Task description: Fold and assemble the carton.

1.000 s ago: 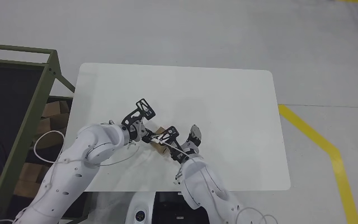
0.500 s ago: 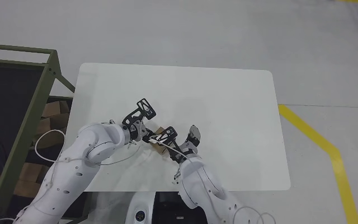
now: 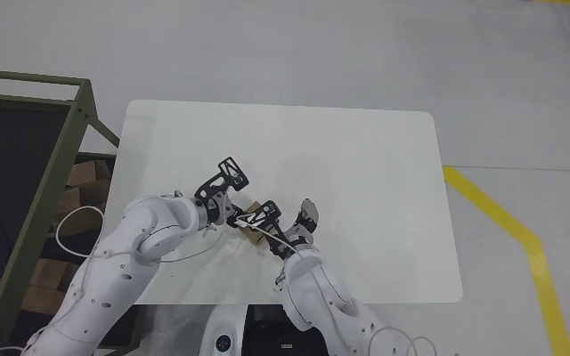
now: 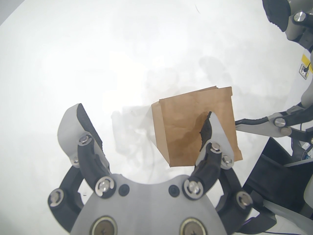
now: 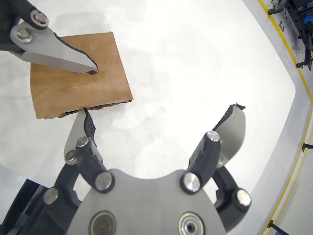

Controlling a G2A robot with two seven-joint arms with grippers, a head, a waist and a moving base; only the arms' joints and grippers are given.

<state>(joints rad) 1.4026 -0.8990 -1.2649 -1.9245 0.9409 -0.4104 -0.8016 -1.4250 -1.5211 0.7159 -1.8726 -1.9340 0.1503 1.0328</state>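
Observation:
A small brown carton (image 3: 256, 220) lies near the front of the white table (image 3: 356, 160). My left gripper (image 3: 228, 192) stands open beside it. One of its fingertips (image 4: 207, 123) presses on the carton's top face (image 4: 181, 123); the other finger hangs over bare table. My right gripper (image 3: 288, 214) is also open. One of its fingertips (image 5: 84, 117) touches the carton (image 5: 73, 91) at its open corrugated edge, and its other finger is off to the side over the table. The left finger (image 5: 61, 59) shows resting on the cardboard in the right wrist view.
A green metal frame (image 3: 53, 133) with cardboard boxes below it stands off the table's left edge. A yellow floor line (image 3: 499, 214) runs to the right. The table's far half and right side are bare.
The right arm has edged slightly left toward the carton. The left arm and the carton have kept their place.

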